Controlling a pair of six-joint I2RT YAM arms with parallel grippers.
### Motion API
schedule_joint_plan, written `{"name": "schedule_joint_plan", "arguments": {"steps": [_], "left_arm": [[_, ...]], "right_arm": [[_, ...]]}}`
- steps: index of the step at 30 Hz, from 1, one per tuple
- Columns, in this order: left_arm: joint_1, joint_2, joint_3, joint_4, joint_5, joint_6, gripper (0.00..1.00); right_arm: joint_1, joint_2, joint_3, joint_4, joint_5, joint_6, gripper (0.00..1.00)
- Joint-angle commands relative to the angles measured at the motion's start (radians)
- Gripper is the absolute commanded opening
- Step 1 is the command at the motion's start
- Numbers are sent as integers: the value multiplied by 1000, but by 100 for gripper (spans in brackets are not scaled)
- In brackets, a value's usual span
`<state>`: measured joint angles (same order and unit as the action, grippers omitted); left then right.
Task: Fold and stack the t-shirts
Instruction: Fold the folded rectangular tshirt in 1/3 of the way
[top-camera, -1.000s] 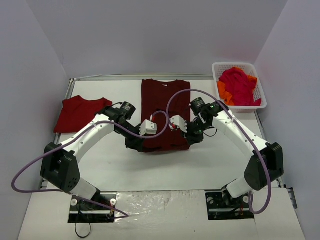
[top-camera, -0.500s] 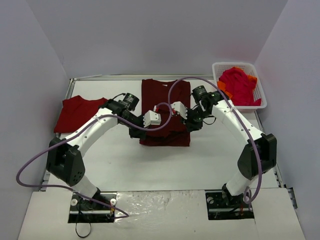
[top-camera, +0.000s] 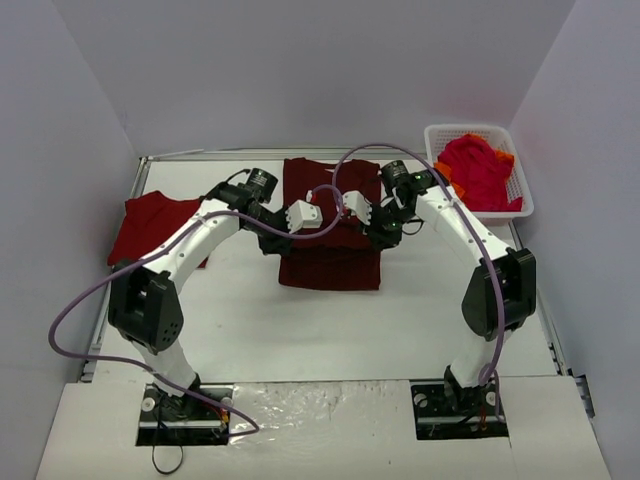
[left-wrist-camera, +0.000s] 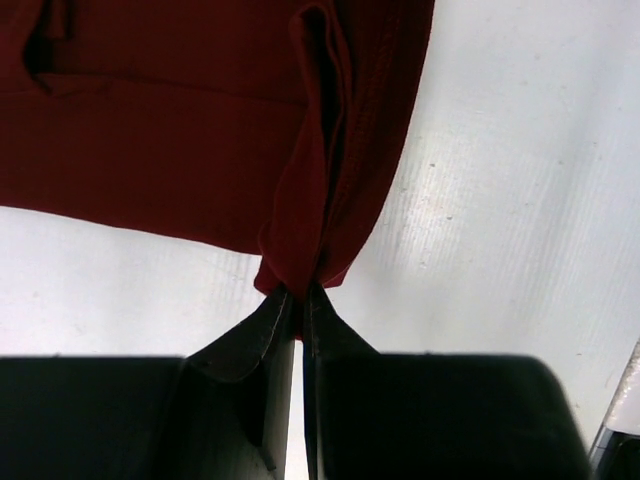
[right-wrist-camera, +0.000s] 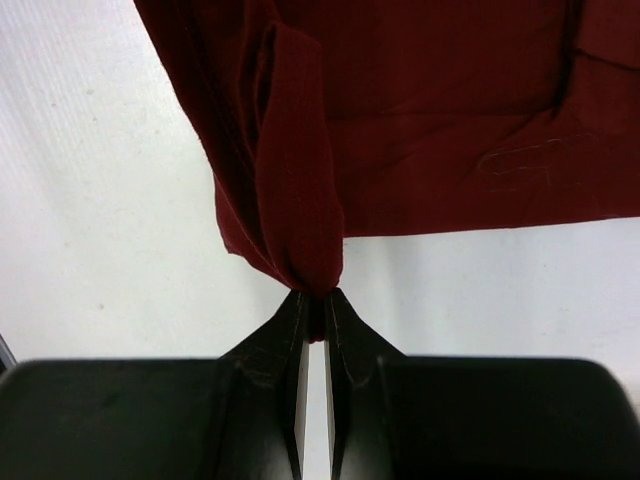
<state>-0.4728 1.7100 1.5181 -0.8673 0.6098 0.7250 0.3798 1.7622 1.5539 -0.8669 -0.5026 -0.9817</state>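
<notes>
Corners of the maroon t-shirt (top-camera: 330, 265), left of the basket (top-camera: 470, 129), are pinched by the fully closed left gripper (left-wrist-camera: 300, 290) and right gripper (right-wrist-camera: 315, 295).

No text, brand, number or sign can be read in any view. The nearest thing to a label is a faint stitched oblong outline (right-wrist-camera: 520, 160) on the large dark maroon cloth t-shirt (right-wrist-camera: 440, 90), seen in the right wrist view, and no letters show on it.

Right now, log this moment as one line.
left jaws: shut on maroon t-shirt | right jaws: shut on same shirt | red t-shirt: flat, left | basket: shirts inside
</notes>
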Motion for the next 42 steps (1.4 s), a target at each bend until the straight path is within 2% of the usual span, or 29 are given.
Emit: {"name": "schedule_joint_plan", "arguments": {"steps": [1,20,42], "left_arm": [[11,11,68,10,-16,1,2],[68,214,303,-22,-15,27,2],[85,412,536,-52,-11,31,2]], "right_arm": [[-7,17,69,-26,22,14,0],[-64,250,310,-23,45,9,0],[-107,421,474,23,70,28,0]]}}
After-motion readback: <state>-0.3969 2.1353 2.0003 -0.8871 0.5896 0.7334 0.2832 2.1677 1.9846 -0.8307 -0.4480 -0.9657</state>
